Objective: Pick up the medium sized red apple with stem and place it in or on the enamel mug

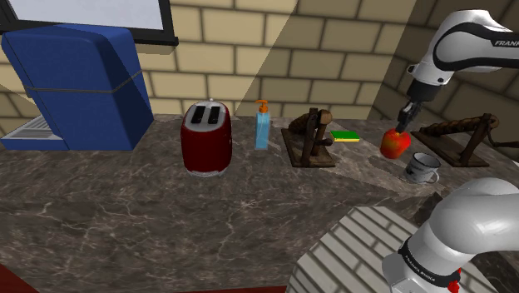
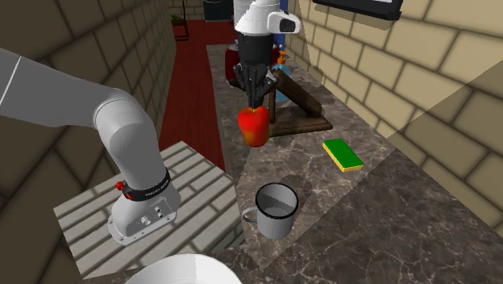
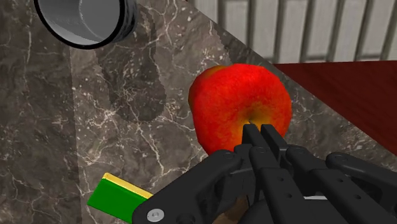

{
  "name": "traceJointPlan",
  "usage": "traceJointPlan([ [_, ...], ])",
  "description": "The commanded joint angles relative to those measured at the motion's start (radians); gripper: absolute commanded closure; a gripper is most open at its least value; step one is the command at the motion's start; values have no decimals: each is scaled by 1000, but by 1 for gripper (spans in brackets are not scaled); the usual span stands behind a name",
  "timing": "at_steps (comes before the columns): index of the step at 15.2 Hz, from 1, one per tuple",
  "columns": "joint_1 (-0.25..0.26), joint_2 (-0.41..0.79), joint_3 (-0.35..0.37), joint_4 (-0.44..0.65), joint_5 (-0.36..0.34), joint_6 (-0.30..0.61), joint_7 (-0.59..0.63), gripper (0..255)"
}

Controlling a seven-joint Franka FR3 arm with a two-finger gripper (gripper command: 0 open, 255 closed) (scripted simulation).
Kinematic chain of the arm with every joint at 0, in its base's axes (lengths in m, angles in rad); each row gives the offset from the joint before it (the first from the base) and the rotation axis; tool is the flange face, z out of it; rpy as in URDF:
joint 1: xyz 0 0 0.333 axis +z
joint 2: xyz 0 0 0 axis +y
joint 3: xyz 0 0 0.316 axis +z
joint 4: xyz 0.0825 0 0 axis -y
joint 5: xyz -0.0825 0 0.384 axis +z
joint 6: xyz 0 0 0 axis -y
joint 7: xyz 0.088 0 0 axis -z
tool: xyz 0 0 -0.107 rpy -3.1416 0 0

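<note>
Honestly, looks like mid-carry. Got the tool (image 3: 257, 130) pinched shut on the top of the apple (image 3: 240, 105), right at the stem dimple, going by the wrist view. Apple-wise: hanging in the air above the tabletop (image 2: 387, 202), resting on nothing, and short of the mug (image 2: 274, 222). So, pick done, place not yet done.

Next up, probably: carry across until dead over the mug's mouth, ease down, then let go. Needs careful centering, judging by a mouth not much wider than the apple. Could well end up perched on the rim instead of inside, fine per the task either way. Also worth watching that skinny top grip; might slip or swing with a jerky move.

On view differences: from the second exterior view, easy to read the real gap along the tabletop between apple and mug. Same view for the mug standing upright and looking empty, with a green sponge (image 2: 343, 156) off toward the wall. From the shoulder view, hard to judge that gap at all, with the apple just up-left of the mug and almost touching on screen. Good for the rest of the tabletop though: red toaster (image 1: 206, 139), blue soap bottle (image 1: 262, 126), wooden rack (image 1: 309, 137). Wrist view best for the grip itself, plus the apple's shadow on the tabletop beside the mug.
</note>
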Motion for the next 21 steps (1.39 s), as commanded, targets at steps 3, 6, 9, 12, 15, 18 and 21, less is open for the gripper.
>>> traceJointPlan([
  [3, 6, 5, 13, 55, 12, -50, 0, 255],
  [6, 10, 11, 21, 98, 20, -87, -1, 255],
  [9, 14, 17, 27, 135, 26, -118, -1, 255],
  [12, -6, 16, -23, 189, -9, -164, -69, 255],
  [15, -20, 26, -75, 252, -42, -206, -138, 255],
  [18, -27, 45, -130, 325, -72, -245, -208, 255],
  [21, -27, 73, -187, 406, -99, -281, -281, 255],
])
